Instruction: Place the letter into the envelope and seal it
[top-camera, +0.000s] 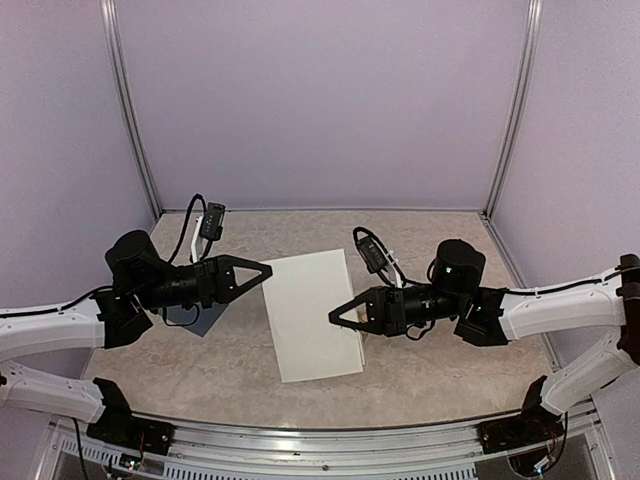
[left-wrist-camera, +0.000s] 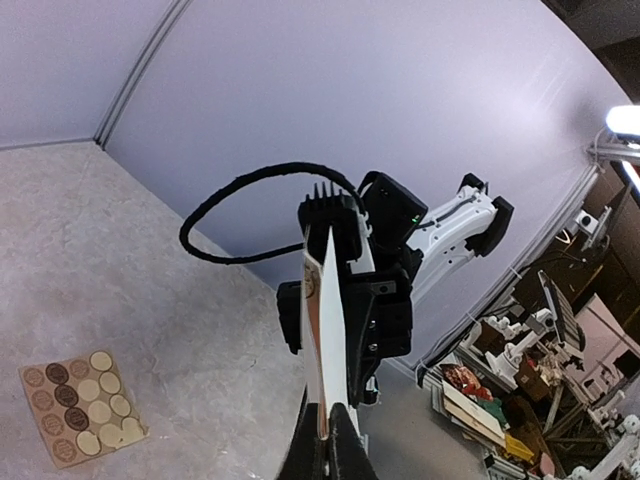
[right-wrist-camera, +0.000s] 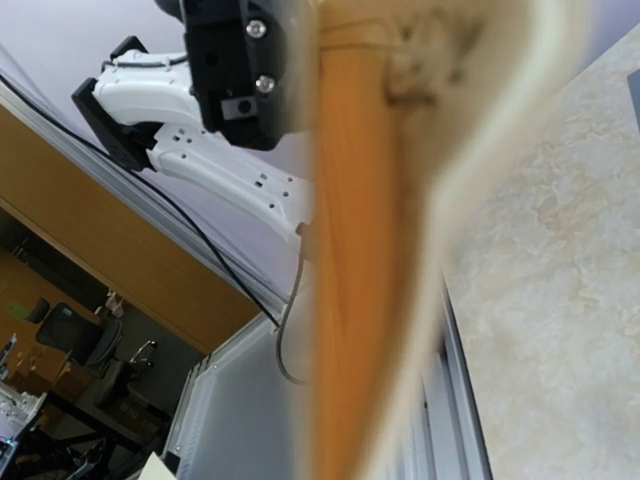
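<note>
The letter (top-camera: 305, 315) shows its plain white back in the top view, stretched between my two arms above the table. My left gripper (top-camera: 268, 271) is slightly open at its left edge. In the left wrist view the sheet (left-wrist-camera: 325, 330) stands edge-on, loose between the black fingertips (left-wrist-camera: 336, 425). My right gripper (top-camera: 334, 315) is shut on the letter's right part. A blurred beige strip of the letter (right-wrist-camera: 370, 250) fills the right wrist view and hides the fingers. Only a corner of the slate-blue envelope (top-camera: 207, 320) shows on the table, under my left arm.
A tan sheet of round stickers (left-wrist-camera: 80, 405) lies on the marble tabletop (top-camera: 430, 360) mostly hidden behind the letter in the top view. Lilac walls and metal posts (top-camera: 130, 120) close in the back and sides. A metal rail (top-camera: 330, 435) runs along the near edge.
</note>
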